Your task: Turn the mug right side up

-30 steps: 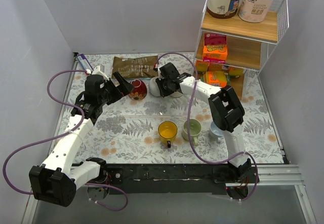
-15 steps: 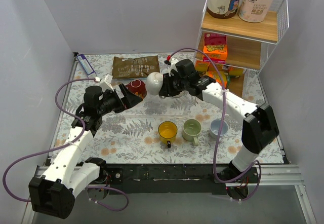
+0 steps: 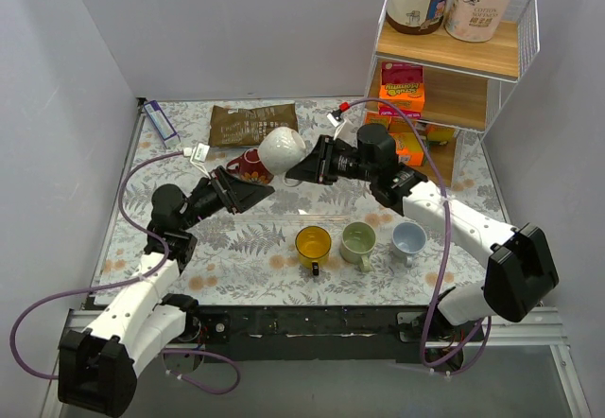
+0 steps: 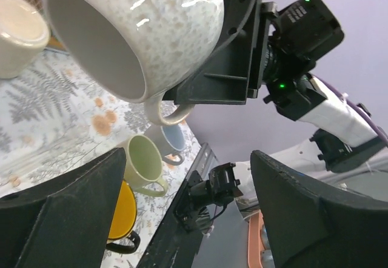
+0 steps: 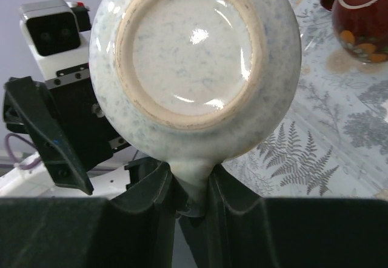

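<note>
The white speckled ceramic mug [image 3: 282, 148] hangs in the air at upper centre of the top view, tipped on its side. The right tool [image 5: 193, 190] is pinched on its handle, and the left tool [image 3: 248, 191] gapes wide and empty before its mouth. Best, I judge, to roll the right wrist slowly until the mouth faces up, grip firm, then set it on bare desk [image 3: 255, 238].

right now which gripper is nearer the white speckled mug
Right. The right gripper is shut on the handle of the white speckled mug, holding it aloft. The left gripper is open just short of the mug's mouth, not touching.
</note>
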### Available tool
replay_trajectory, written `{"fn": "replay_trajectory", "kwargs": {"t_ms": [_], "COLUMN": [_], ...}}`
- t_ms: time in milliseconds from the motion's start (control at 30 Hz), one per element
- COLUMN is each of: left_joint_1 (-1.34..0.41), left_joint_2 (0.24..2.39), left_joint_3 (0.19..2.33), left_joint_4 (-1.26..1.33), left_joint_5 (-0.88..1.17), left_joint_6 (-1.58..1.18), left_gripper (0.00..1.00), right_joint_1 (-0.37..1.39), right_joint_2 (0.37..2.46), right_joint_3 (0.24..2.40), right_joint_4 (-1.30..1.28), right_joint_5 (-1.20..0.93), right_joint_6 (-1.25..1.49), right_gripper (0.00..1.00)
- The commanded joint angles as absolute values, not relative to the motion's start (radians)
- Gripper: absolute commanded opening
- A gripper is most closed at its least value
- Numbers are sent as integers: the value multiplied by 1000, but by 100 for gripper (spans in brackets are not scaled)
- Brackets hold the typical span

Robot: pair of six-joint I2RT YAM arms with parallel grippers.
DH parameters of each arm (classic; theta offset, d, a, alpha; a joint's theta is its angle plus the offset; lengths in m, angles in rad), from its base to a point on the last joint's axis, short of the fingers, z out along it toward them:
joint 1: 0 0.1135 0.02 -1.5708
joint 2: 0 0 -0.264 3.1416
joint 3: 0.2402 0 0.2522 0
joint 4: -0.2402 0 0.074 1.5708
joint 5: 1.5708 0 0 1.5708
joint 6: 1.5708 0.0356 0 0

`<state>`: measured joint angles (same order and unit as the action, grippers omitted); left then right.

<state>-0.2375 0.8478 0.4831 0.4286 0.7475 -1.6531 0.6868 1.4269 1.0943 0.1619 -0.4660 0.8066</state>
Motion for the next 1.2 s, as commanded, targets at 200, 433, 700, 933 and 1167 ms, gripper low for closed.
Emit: {"fn": "replay_trajectory", "kwargs": {"t_ms": [200,433,700,933,1167], "left_joint_1": [-400,-443,-445,-443,-443], "left_joint_2": [975,986,954,968,954], "left_joint_3": [508,523,500,509,503], "left_joint_4": [715,772,798,808,796], "left_joint_5": [735,678,606,632,627], "left_joint_6": [-1730,-1764,-1836,-1864,-1855], "left_gripper": [71,65,55,43,33], "right_joint_1": [742,756,758,758,758], "right_joint_2": [1318,1318,1287,1284,1282], "right_joint_3": [1031,1005,973,968,957], "right_joint_4": [612,703,732,736,744], "right_joint_5": [-512,-532,-531,-549,-557], "right_joint_6": [1061,1115,1120,1120,1123], "right_gripper": [1,1,1,1,1]}}
